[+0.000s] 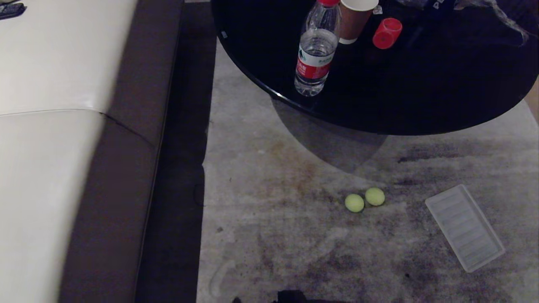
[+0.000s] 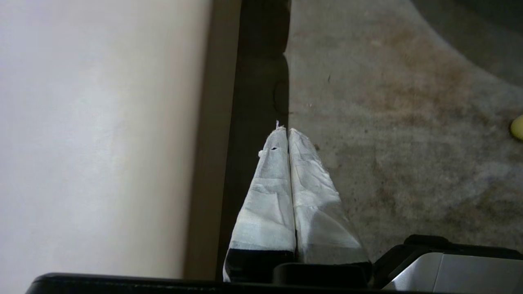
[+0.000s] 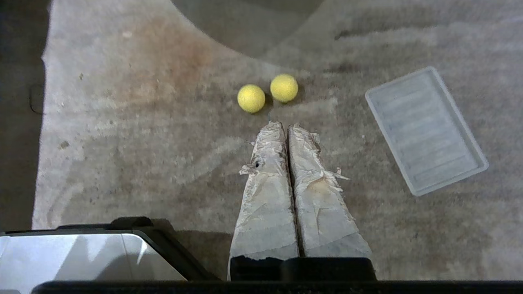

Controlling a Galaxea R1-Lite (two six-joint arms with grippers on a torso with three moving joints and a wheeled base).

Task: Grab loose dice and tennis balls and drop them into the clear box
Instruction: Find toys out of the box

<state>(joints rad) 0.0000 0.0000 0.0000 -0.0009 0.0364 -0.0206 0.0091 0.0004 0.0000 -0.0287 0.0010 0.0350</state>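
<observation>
Two yellow-green tennis balls (image 1: 354, 203) (image 1: 374, 196) lie side by side on the grey carpet. In the right wrist view they show as two balls (image 3: 251, 98) (image 3: 284, 87) just beyond my right gripper (image 3: 284, 125). Its taped fingers are shut with nothing between them, above the carpet. A red cylinder lies on the black round table (image 1: 421, 105). The clear ribbed box (image 1: 464, 227) (image 3: 425, 130) lies flat on the carpet to the right of the balls. My left gripper (image 2: 288, 130) is shut and empty by the sofa's edge.
A cream sofa (image 1: 46, 126) with a dark brown base (image 1: 126, 168) fills the left side. On the table stand a water bottle (image 1: 316, 50) and a paper cup (image 1: 353, 19). The table overhangs the carpet (image 1: 273, 219) behind the balls.
</observation>
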